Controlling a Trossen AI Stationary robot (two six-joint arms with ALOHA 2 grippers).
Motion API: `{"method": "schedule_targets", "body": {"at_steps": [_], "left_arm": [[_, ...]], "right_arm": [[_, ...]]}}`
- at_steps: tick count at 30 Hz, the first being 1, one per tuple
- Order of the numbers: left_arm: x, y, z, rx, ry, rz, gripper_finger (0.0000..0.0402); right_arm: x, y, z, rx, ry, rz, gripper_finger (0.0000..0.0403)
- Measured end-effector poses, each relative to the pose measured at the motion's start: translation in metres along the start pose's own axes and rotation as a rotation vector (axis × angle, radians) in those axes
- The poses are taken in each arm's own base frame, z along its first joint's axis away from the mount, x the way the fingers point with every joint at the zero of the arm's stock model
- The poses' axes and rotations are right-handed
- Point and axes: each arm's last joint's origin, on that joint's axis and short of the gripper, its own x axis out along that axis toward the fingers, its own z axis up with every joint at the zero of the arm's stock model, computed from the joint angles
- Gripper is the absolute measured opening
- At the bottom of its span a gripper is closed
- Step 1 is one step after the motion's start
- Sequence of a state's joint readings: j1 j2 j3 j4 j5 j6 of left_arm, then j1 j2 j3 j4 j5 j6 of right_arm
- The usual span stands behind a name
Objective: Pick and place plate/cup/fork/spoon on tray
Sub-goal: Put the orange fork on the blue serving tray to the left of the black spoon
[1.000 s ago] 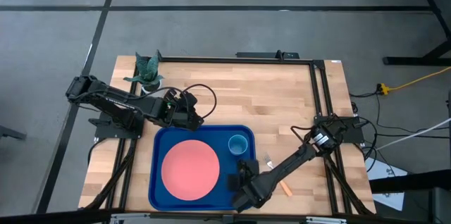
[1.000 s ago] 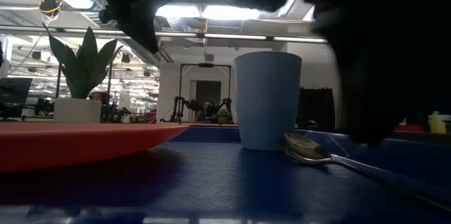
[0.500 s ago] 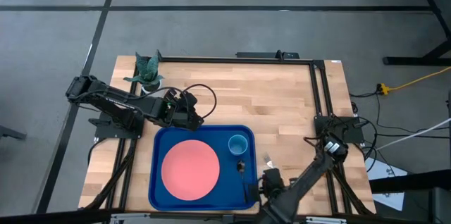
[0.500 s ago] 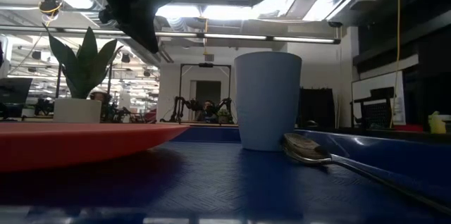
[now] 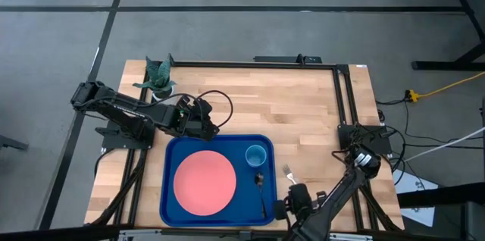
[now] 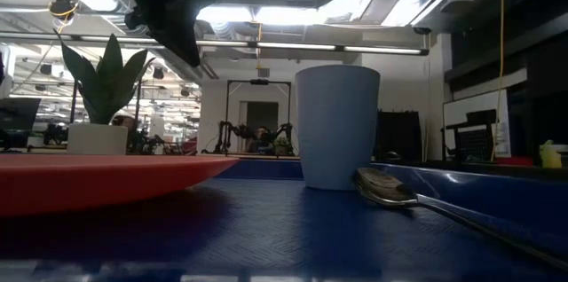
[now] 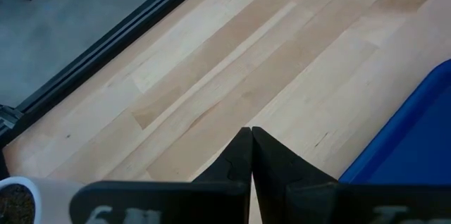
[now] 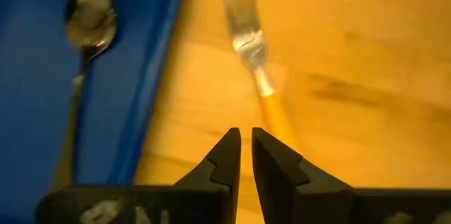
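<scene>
The tray [image 5: 168, 195] lies at the table's [image 5: 303, 104] front edge. Within the tray, the plate [image 5: 204, 181] fills its left part, the cup [image 5: 256, 154] its back right corner, the spoon [image 5: 260, 186] its right side. The fork [image 5: 290, 175] lies on the table just right of the tray.
</scene>
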State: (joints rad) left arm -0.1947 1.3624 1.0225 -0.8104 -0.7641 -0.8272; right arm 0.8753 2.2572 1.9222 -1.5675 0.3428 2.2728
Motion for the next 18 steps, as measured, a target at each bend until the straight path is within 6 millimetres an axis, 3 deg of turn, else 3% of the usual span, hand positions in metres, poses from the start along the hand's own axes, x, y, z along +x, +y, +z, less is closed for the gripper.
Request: {"method": "schedule_targets", "body": {"at_steps": [5,10,14,18], "left_arm": [[0.0,0.0,0.0,0.0,0.0,0.0,0.0],[0.0,0.0,0.0,-0.001,0.0,-0.001,0.0],[0.0,0.0,0.0,-0.002,-0.002,-0.002,0.0],[0.0,0.0,0.0,-0.003,-0.002,-0.002,0.0]], "right_arm": [[0.014,-0.019,0.01,-0.013,-0.02,-0.045,0.0042],[0.033,-0.038,0.017,0.032,0.068,0.056,0.0042],[0.045,-0.045,0.018,0.082,0.163,0.158,0.0042],[0.051,-0.044,0.02,0.03,0.209,0.135,0.0042]]}}
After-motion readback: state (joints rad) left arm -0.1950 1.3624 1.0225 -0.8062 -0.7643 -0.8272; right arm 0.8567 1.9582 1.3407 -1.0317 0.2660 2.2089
